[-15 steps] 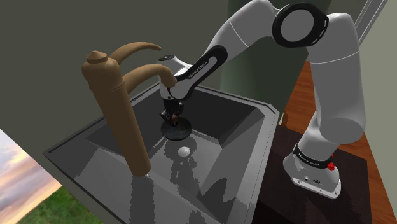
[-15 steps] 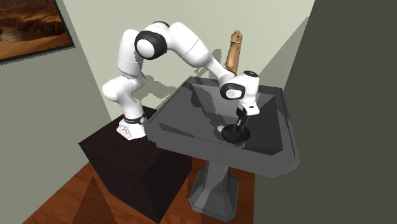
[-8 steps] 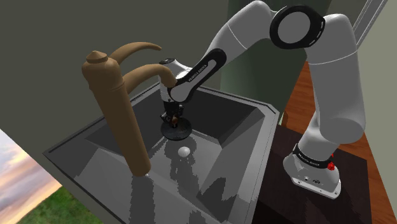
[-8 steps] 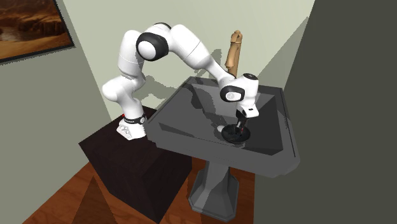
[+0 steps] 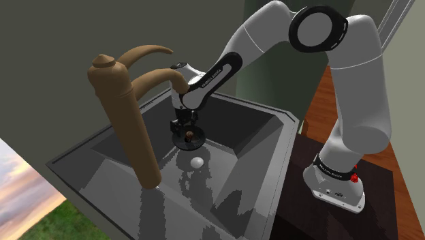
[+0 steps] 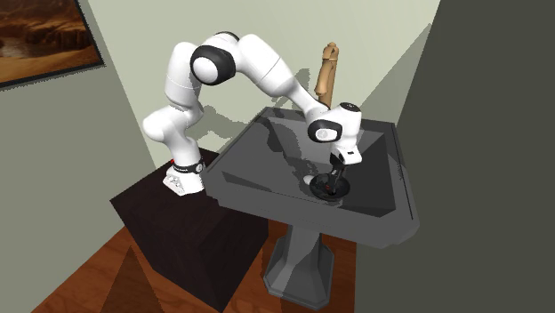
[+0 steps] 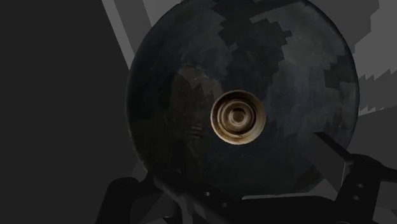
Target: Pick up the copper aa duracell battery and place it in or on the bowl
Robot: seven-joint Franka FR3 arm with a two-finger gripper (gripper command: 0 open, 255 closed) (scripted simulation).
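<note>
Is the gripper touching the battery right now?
Apart. The wrist view shows the battery end-on in the bowl; the gripper is open, its fingers well aside, with bowl surface between.

The bowl was a dark, glossy, shallow round dish, sitting upright on the floor of the sink. I looked straight down into it. The battery showed end-on near its middle as a small copper-brown disc of concentric rings, standing on end within the bowl's rim. Whether its lower end rested on the bowl's bottom I could not tell. The fingers of my gripper stood apart on either side and did not touch it.
</note>
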